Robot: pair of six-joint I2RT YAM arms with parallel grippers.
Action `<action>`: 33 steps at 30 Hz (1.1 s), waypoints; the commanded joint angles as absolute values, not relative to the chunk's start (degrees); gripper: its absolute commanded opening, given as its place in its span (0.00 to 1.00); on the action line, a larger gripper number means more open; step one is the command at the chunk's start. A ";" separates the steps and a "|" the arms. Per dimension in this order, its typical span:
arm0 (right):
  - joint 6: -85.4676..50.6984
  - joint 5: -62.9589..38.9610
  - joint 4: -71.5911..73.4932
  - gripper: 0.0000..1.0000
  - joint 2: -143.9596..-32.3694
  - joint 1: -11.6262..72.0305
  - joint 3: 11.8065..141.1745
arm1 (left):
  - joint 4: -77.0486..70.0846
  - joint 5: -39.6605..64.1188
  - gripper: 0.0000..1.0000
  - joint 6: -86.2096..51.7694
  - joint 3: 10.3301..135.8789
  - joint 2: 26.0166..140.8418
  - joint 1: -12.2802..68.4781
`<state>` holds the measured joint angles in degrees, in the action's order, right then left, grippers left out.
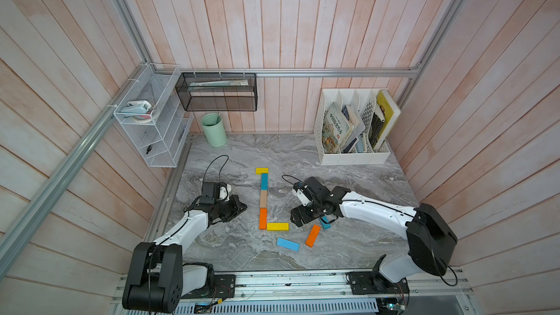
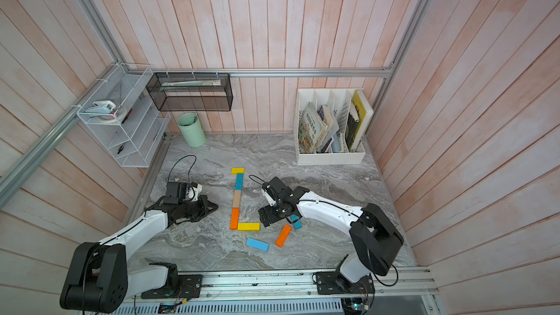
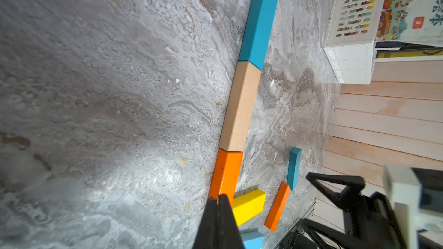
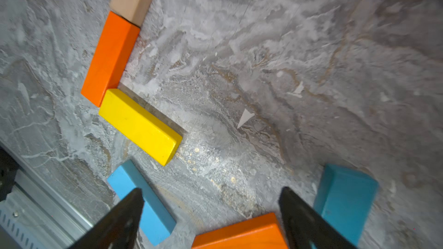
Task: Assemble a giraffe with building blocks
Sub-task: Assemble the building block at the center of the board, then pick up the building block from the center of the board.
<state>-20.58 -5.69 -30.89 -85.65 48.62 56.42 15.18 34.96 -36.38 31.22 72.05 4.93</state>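
On the marble table the giraffe is an L of building blocks: a crosswise yellow block, then teal, tan and orange in a line, with a yellow block lying sideways at its foot. Loose near it lie a light blue block, an orange block and a teal block, the last partly under my right arm. My right gripper hangs open over the loose orange block's end. My left gripper is shut and empty, left of the orange neck block.
A white file rack with books stands at the back right and a green cup at the back left. Wire baskets hang on the left wall. A metal rail runs along the table's front edge.
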 commanded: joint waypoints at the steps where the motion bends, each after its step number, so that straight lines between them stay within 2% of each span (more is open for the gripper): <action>1: -25.86 -2.04 -38.92 0.98 -81.13 48.65 54.47 | 13.93 37.11 0.00 -35.86 30.56 70.36 4.66; 2: -26.02 -1.92 -37.72 0.98 -78.42 49.67 53.83 | 13.95 37.30 0.00 -35.86 30.37 69.93 4.66; 4: -29.32 5.56 -36.54 0.98 -72.77 52.89 53.14 | 13.72 37.81 0.00 -35.99 29.61 68.79 4.66; 7: -33.53 11.08 -36.95 0.98 -65.90 52.80 54.94 | 13.03 38.85 0.00 -36.77 28.80 67.83 4.57; 10: -41.05 -1.45 -33.61 0.98 -60.34 41.55 51.91 | 11.47 39.96 0.00 -38.38 28.21 67.52 4.57; 12: -39.84 -10.86 -26.15 0.98 -55.78 33.47 45.77 | 11.71 39.97 0.00 -38.67 28.70 67.42 4.57; 13: -38.43 -12.61 -23.75 0.98 -53.62 32.09 43.45 | 12.08 39.77 0.00 -38.67 29.12 67.26 4.57; 16: -34.73 -12.20 -26.86 0.98 -53.69 32.23 43.26 | 13.23 39.20 0.00 -38.17 30.09 66.71 4.57; 20: -36.86 -24.96 -25.57 0.98 -53.35 33.73 40.94 | 12.70 39.70 0.00 -38.62 29.94 67.12 4.57; 23: -39.00 -28.87 -27.04 0.98 -51.05 33.93 39.91 | 12.37 40.08 0.00 -38.84 30.05 67.53 4.57; 26: -36.49 -19.28 -35.90 0.98 -50.95 35.34 45.27 | 12.54 40.08 0.00 -38.69 30.25 67.71 4.57; 29: -36.55 1.96 -48.42 0.98 -57.22 41.09 53.67 | 12.78 39.74 0.00 -38.66 30.49 68.03 4.57; 31: -34.93 6.53 -54.04 0.98 -64.23 41.06 58.08 | 12.68 39.64 0.00 -39.01 30.60 68.53 4.58; 33: -34.79 12.55 -53.47 0.98 -67.58 43.20 59.99 | 12.83 39.56 0.00 -39.28 30.98 69.18 4.57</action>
<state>-35.97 -1.37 -44.93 -63.35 41.41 58.48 13.50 39.00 -38.85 29.32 68.40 4.86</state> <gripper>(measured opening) 0.981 0.053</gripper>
